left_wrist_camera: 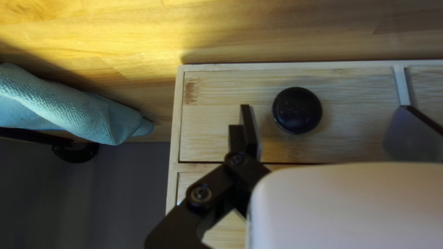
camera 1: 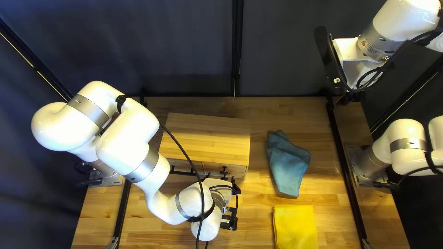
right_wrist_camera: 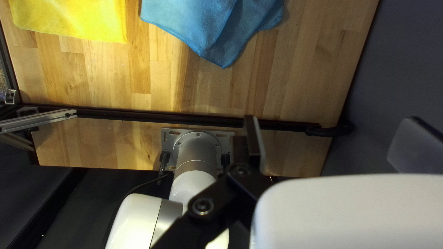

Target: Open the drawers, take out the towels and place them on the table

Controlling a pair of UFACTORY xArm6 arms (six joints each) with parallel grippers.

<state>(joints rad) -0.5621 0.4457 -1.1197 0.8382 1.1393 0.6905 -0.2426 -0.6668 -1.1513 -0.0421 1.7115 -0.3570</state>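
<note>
My left claw (left_wrist_camera: 325, 114) is spread wide at the front of the wooden chest (camera 1: 207, 138), one finger on each side of the round black knob (left_wrist_camera: 297, 110), neither touching it. The drawer front (left_wrist_camera: 221, 90) looks shut, as far as this close view lets me judge. The knob is small and hard, so I reckon it wants a square pinch across its sides. The drawer should slide lightly, yet the chest may creep forward. At 3 o'clock from the chest lies the crumpled blue towel (camera 1: 287, 162), at 5 o'clock the folded yellow towel (camera 1: 296, 224), both on the table (camera 1: 256, 110). They are soft, limp and light, best taken by a raised fold. My right claw (right_wrist_camera: 332, 138) hangs spread and empty, high at 2 o'clock
</note>
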